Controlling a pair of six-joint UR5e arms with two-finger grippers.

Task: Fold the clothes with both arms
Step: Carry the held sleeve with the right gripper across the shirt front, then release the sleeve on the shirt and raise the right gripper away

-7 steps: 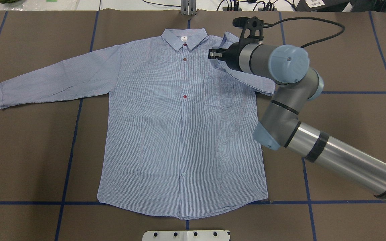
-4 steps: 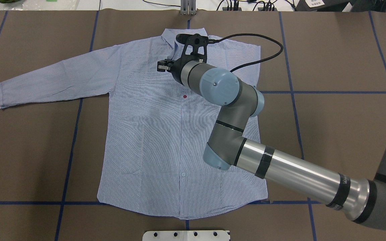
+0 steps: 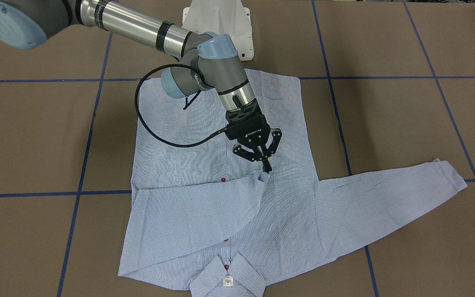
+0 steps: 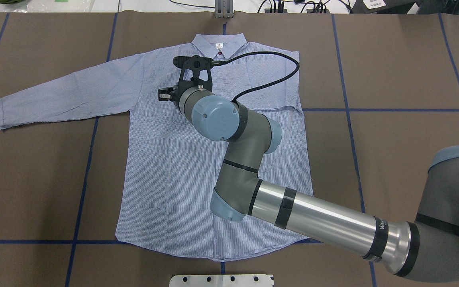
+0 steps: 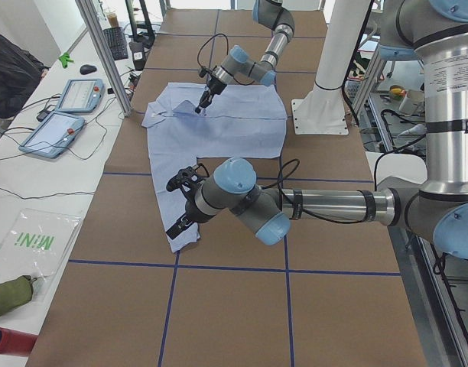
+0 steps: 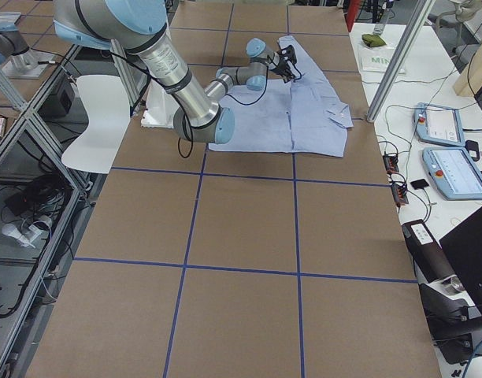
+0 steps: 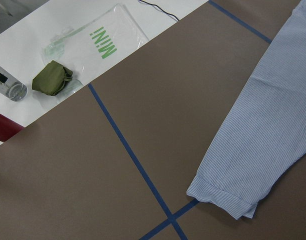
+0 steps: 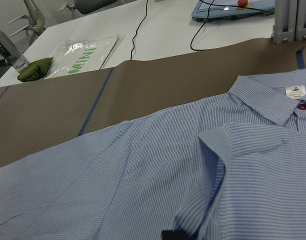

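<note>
Exterior front-facing: the right gripper (image 3: 267,166) is pinching a folded-over sleeve cuff (image 3: 258,178) on the shirt (image 3: 291,206).

The shirt is lying flat, front up, on the brown counter (image 3: 386,123), collar away from the robot. Its left sleeve is lying across the chest, likely to narrow the body for the first fold, and the jaws are clenching the cuff just past the button line. The right sleeve (image 7: 263,125) is lying spread sideways. The left gripper (image 5: 182,220) is hovering near its end, probably for the matching fold; whether those jaws are parted I cannot tell. Beyond the counter, a green pouch (image 7: 52,77) is lying against a clear bag (image 7: 100,37), whose contents I cannot make out.
</note>
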